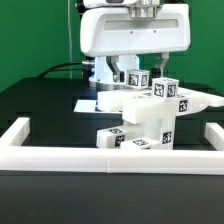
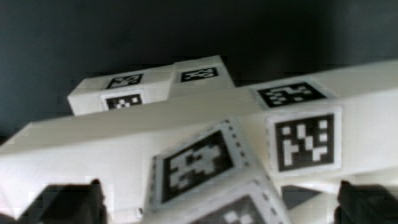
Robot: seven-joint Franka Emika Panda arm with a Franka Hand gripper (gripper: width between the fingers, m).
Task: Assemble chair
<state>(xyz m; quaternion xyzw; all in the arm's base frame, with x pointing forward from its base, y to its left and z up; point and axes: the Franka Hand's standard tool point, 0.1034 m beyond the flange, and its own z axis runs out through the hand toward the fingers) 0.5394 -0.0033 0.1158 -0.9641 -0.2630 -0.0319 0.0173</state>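
The chair (image 1: 150, 115) is a partly built cluster of chunky white pieces with black-and-white tags, standing mid-table just behind the front barrier. A flat slab (image 1: 190, 101) sticks out toward the exterior view's right, and tagged blocks (image 1: 125, 137) sit low at the front. My gripper (image 1: 143, 72) hangs right over the top of the cluster, its fingers either side of a tagged top block (image 1: 140, 79). In the wrist view the dark fingertips (image 2: 71, 203) stand wide apart around a tagged white piece (image 2: 222, 165), with a dark gap showing on one side. The jaws look open.
A low white barrier wall (image 1: 110, 157) runs along the front, with side arms at the left (image 1: 18, 131) and right (image 1: 212, 132). The marker board (image 1: 88, 103) lies flat behind the chair to the exterior view's left. The table is black, with a green backdrop behind it.
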